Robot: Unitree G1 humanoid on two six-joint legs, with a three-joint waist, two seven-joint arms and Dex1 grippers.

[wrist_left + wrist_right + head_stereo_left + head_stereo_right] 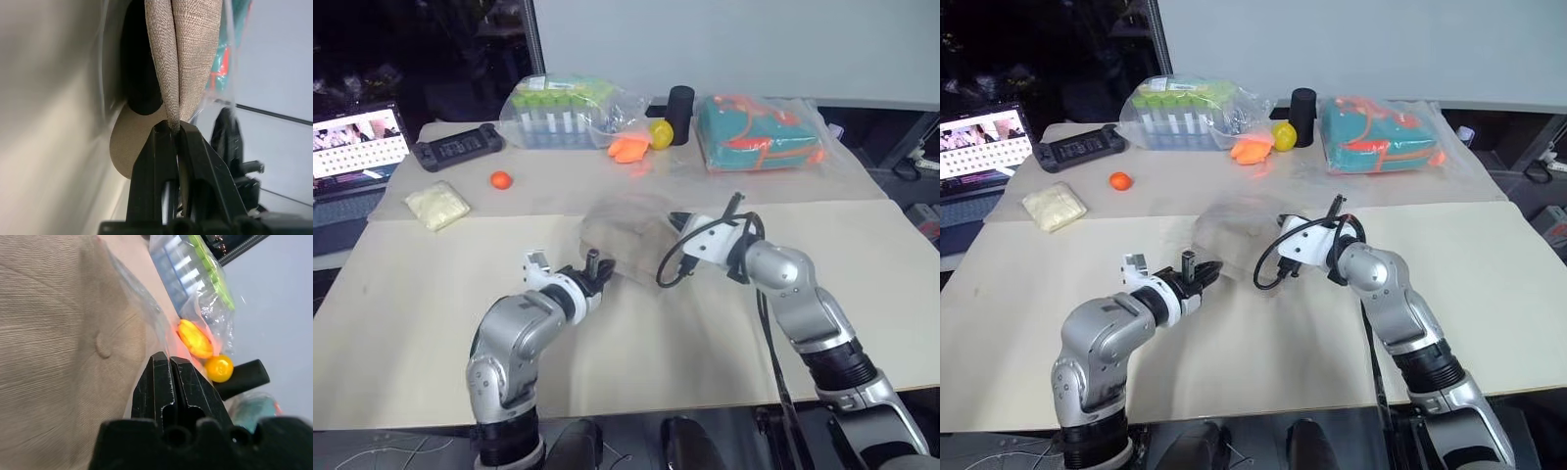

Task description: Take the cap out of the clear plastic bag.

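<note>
The left hand (175, 128) is clamped on a folded edge of the cap (188, 54), its two black fingers (151, 171) pressed tight on the tan fabric at mid-bench. The right hand (170, 363) is closed on the film of the bag (139, 308), fingers together with the clear plastic pinched between them, right beside the cap's crown. The cap (625, 235) lies between the two hands, most of it inside the bag (607, 217), which is raised off the bench (431, 323) around it. The left hand (597, 274) meets the bundle from the near side, the right hand (677, 222) from the robot's right. A black cable (671, 264) loops below the right wrist.

Farther out, along the back of the bench, sit a bag of green-capped tubes (563, 110), an orange item (628, 149), a yellow ball (660, 134), a black cylinder (680, 115) and a bag with a teal-and-orange item (759, 134). To the robot's left lie a small orange ball (501, 179), a pale-yellow packet (437, 206) and a black controller (458, 147). A laptop (357, 142) stands open past the bench's left edge.
</note>
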